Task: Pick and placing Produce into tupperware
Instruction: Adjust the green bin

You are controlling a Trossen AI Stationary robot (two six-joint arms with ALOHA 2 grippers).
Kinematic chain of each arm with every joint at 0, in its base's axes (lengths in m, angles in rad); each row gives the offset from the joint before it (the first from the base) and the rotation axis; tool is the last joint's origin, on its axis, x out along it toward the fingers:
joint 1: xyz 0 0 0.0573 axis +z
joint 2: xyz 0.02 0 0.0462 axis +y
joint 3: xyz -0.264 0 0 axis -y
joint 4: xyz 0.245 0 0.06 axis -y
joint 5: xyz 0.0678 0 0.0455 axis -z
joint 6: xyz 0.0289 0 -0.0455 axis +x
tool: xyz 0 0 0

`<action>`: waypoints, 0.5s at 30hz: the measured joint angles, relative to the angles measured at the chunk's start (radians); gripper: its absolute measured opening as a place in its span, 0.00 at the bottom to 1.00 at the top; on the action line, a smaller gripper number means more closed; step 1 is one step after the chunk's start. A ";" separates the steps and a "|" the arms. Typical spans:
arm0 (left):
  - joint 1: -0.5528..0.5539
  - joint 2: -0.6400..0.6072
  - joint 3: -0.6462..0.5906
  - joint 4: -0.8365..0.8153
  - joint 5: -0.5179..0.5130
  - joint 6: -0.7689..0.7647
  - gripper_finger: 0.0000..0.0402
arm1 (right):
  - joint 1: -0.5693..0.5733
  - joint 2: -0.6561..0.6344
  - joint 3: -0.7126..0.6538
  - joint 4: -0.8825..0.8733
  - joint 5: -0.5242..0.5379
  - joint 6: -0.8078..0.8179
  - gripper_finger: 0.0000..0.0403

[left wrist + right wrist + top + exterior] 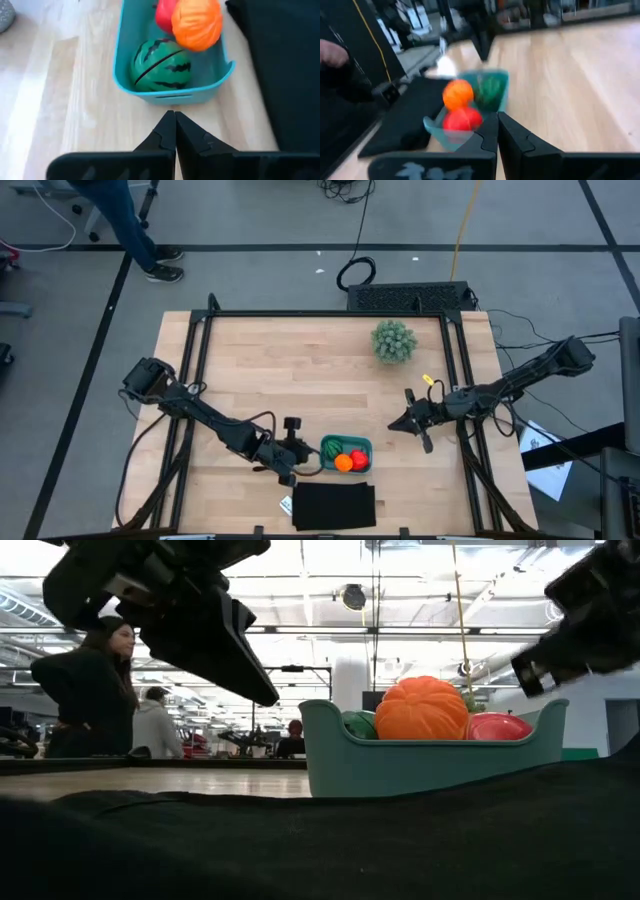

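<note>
The teal tupperware (346, 453) stands near the table's front edge. Inside it lie the green striped ball (160, 65), the orange ball (197, 24) and the red one (164, 15); the orange one rests partly on the red. My left gripper (174, 120) is shut and empty, just left of the tupperware's short wall, tilted down toward it. My right gripper (497, 122) is shut and empty too, hovering well to the tupperware's right (397, 423), pointing almost level toward it.
A flat black rectangle (334, 506) lies at the front edge right beside the tupperware. A fuzzy pale-green plant (394, 341) stands at the far right of the table. People are in the room beyond the table.
</note>
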 joint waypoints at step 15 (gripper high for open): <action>0.015 -0.073 -0.067 -0.071 -0.122 0.028 0.00 | 0.061 0.200 0.407 -0.285 0.155 -0.194 0.00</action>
